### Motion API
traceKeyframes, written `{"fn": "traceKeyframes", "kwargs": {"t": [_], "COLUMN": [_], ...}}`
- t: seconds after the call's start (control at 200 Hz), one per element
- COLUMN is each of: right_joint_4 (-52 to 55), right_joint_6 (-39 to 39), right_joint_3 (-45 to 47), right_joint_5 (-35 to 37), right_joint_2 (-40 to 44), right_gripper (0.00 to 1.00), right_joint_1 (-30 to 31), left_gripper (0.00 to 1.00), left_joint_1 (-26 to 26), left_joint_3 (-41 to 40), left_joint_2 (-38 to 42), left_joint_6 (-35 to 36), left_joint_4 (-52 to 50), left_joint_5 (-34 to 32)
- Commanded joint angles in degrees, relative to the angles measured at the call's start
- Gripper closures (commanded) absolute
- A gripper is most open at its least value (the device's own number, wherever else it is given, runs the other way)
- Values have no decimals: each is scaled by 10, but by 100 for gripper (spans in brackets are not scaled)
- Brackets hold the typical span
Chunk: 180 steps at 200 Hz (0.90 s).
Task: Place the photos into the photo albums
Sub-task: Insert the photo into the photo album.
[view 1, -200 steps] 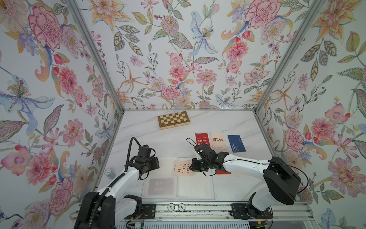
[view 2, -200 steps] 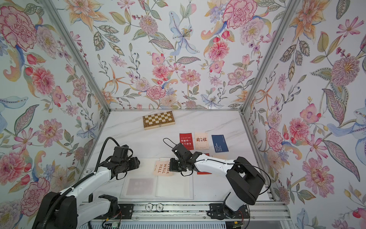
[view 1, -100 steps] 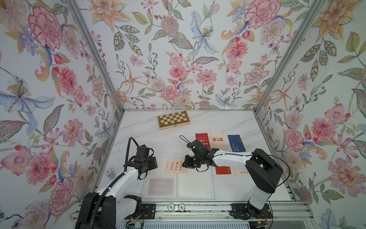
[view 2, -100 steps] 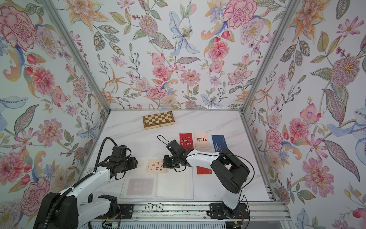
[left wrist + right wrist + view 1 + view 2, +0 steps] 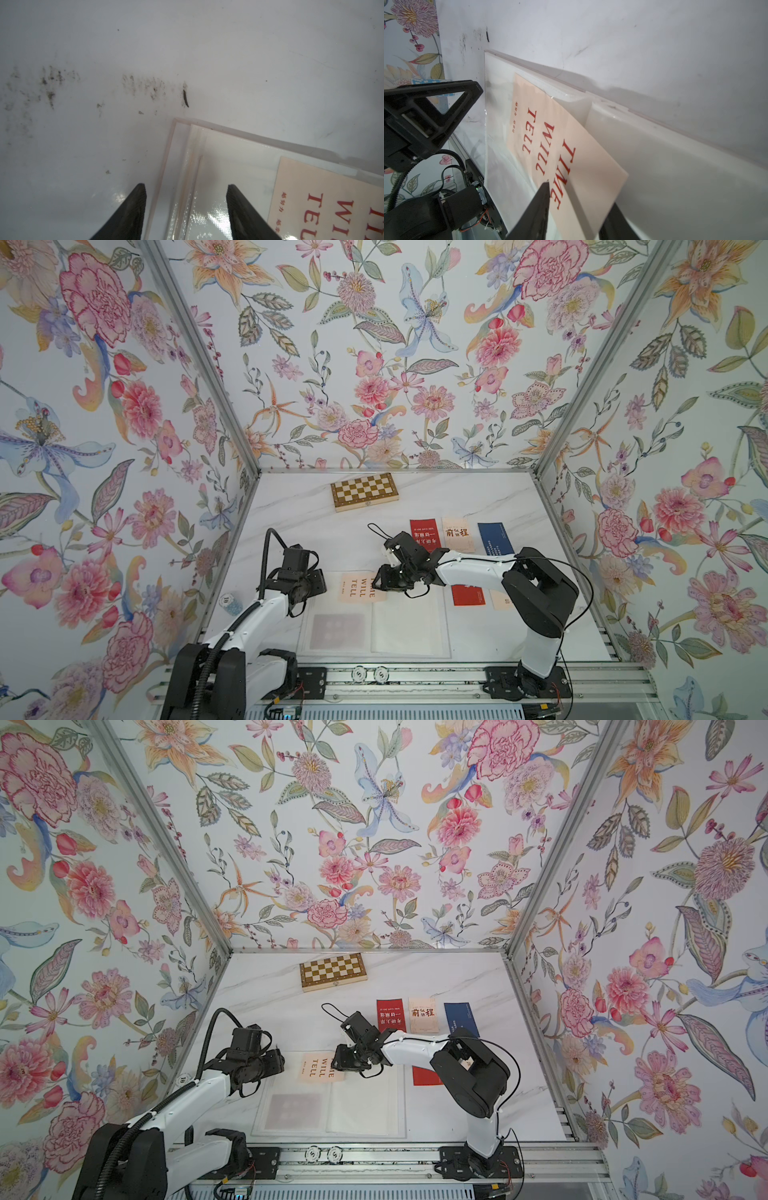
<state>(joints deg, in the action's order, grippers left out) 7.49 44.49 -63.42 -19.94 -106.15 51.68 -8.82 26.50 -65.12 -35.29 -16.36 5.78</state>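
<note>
White table: right gripper just let go of the card, now partly tucked in the album; left gripper open.

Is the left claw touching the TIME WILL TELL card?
Apart. The left wrist view shows a strip of bare album page between a finger of the left gripper and the TIME WILL TELL card.

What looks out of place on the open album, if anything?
The cream TIME WILL TELL card is only partly inside a sleeve of the photo album; its free end juts out over the fold, not seated fully.
</note>
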Motion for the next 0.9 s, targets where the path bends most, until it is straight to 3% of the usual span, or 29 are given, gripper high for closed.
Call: {"fn": "traceKeyframes", "kwargs": {"t": [0.0,0.25,0.896], "right_joint_4": [47,85,44], "right_joint_6": [-21,-34,-11], "right_joint_3": [-2,-27,-129], "right_joint_5": [27,58,23], "right_joint_2": [18,9,-82], "right_gripper": [61,61,61], "right_joint_1": [-3,13,42], "left_gripper": [39,39,38], "left_joint_1": [6,7,10], "left_joint_3": [-5,-4,-3], "left_joint_2": [-10,-19,-41], "left_joint_6": [11,14,16], "left_joint_4": [8,15,29], "left_joint_5": [11,24,57]}}
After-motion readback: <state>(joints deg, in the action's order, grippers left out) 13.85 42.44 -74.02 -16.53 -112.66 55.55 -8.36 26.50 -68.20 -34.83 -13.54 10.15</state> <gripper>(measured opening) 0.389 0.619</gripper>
